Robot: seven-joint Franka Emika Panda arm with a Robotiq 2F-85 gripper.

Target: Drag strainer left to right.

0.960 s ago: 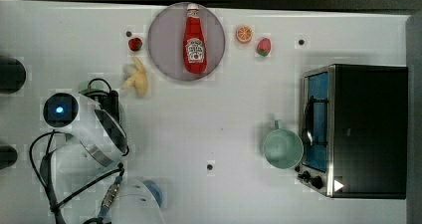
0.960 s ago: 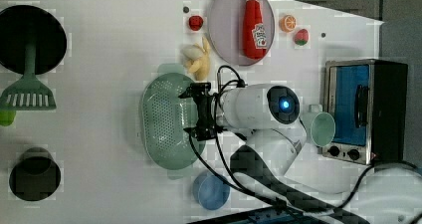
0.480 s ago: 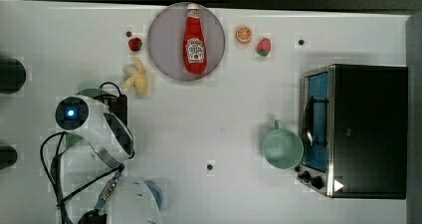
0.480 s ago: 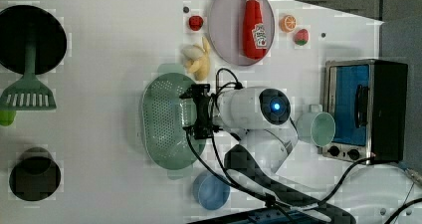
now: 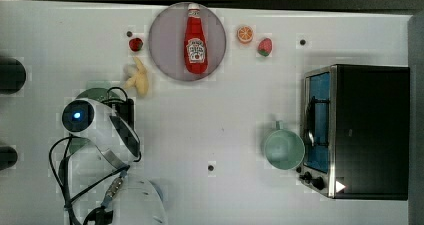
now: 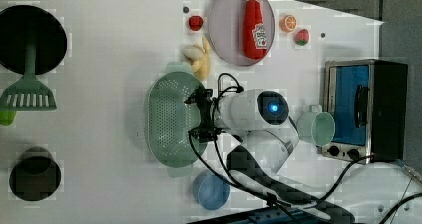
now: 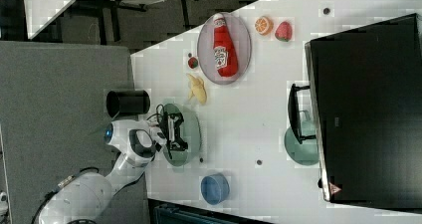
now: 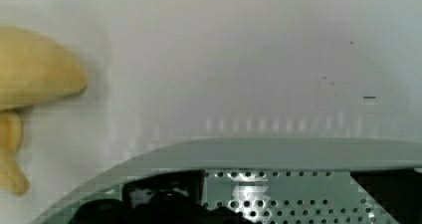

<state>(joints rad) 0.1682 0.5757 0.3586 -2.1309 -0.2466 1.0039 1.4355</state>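
Note:
The strainer (image 6: 171, 117) is a pale mint-green oval colander with small holes, lying on the white table at the left view's middle. My gripper (image 6: 201, 115) hangs open over its rim on the left view's right side, one black finger (image 6: 197, 97) toward each end of that rim. The right view has the gripper (image 7: 174, 132) over the strainer (image 7: 193, 129) too. In the wrist view the smooth rim (image 8: 278, 153) runs across, with the holed inside below it and a dark finger (image 8: 164, 204) at either side. In the top view the arm covers most of the strainer (image 5: 97, 92).
A banana (image 5: 139, 77) lies close beside the strainer. A plate (image 5: 167, 40) holds a ketchup bottle (image 5: 195, 40). A mint mug (image 5: 284, 149) stands by the toaster oven (image 5: 360, 130). A blue bowl (image 6: 211, 190) sits near the arm's base. A green spatula (image 6: 27, 92) lies at the left view's left.
The arm's wrist has shifted slightly over the strainer, toward the top view's right. The strainer has moved a little to the right and the jaws have stayed open.

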